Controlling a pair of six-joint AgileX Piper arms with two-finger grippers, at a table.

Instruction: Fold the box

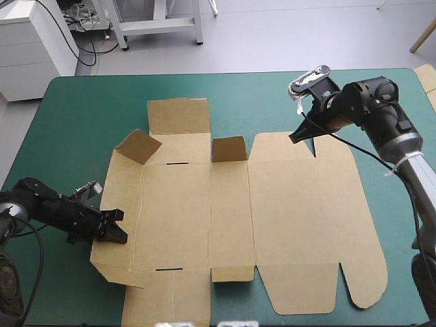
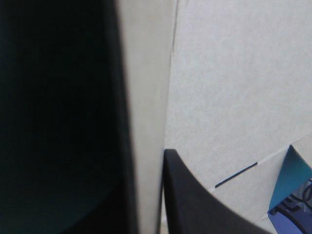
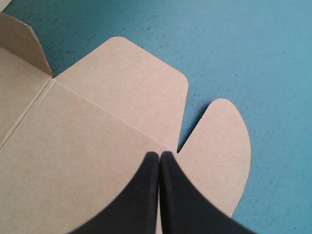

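in the left wrist view, the box's raised side blocks half the view.

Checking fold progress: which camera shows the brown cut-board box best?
High view: the whole brown board box lies mostly flat on the teal-green cover, two small flaps raised. Left wrist view shows a board edge at the left gripper's black fingers and a wide panel beyond; right wrist view, two rounded tabs, a large panel and a raised flap by the shut right gripper.

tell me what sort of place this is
Probably a robot lab bench: a table with a teal-green cover, a cut brown box lying on it, and a robot's left hand and right hand at the box's edges.
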